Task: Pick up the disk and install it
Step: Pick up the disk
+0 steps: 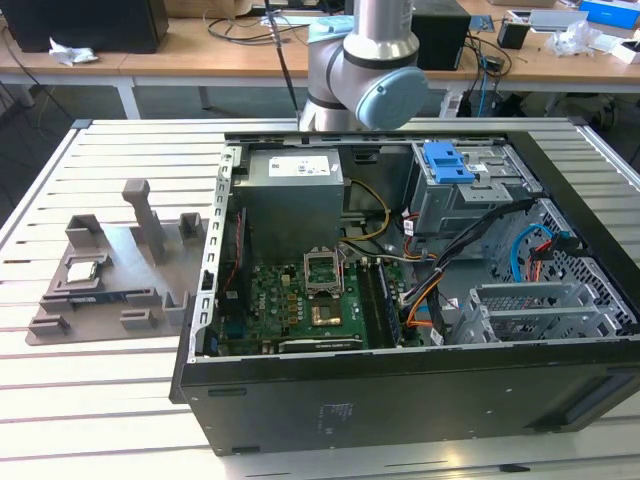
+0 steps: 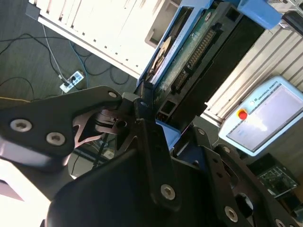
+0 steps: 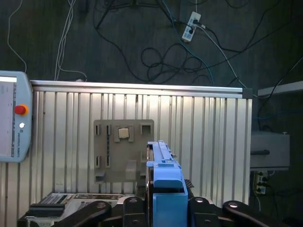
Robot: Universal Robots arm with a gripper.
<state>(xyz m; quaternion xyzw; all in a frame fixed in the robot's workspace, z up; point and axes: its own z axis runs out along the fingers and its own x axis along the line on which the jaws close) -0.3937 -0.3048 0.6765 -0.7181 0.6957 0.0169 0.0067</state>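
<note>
above the slatted table (image 3: 208, 142) in the first wrist view, your gripper (image 3: 163, 210) clamped tight on the disk (image 3: 163, 177), blue rails edge-on between the jaws, grey fixture tray (image 3: 103, 142) on the table beyond, open computer case (image 1: 400, 400) in the exterior view

Bright, even light fills the room. The slatted worktop (image 2: 109, 33) glares white in the second wrist view, the floor (image 3: 118, 38) lies dim, and soft shadow fills the computer case (image 1: 400, 400).
</note>
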